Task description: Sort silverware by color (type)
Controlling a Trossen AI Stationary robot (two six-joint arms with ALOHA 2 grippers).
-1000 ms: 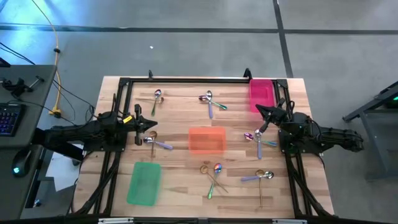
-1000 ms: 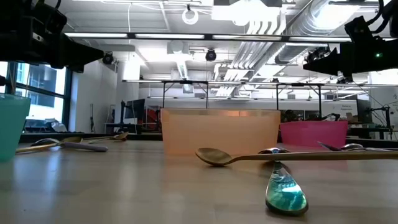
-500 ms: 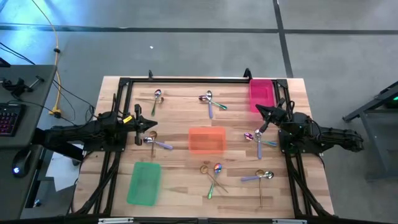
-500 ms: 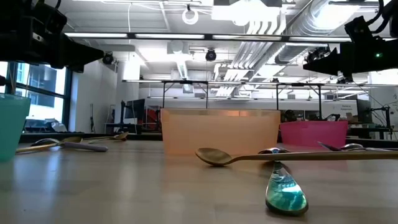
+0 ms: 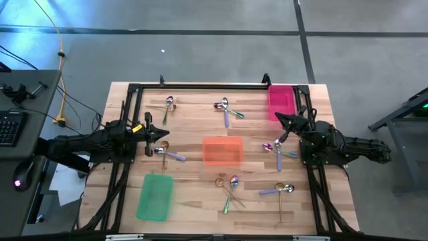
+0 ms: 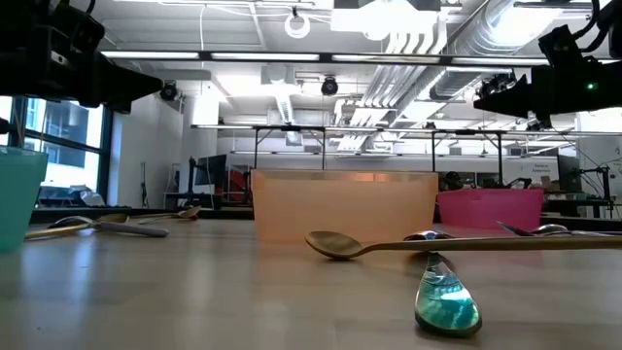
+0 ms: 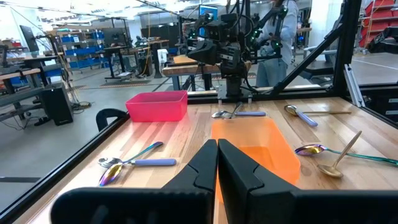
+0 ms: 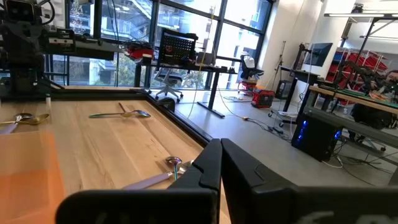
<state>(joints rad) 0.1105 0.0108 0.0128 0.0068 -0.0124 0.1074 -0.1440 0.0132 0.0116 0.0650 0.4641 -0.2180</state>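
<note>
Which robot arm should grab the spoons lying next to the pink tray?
Probably the right arm. Its gripper hangs beside the pink tray, with that cluster of spoons close by. The left gripper waits far across the table, beyond the orange tray.

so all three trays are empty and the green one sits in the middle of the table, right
Not quite: the high view shows the orange tray in the middle. The green tray sits near the front left edge and the pink tray at the far right corner. All three are empty.
</note>
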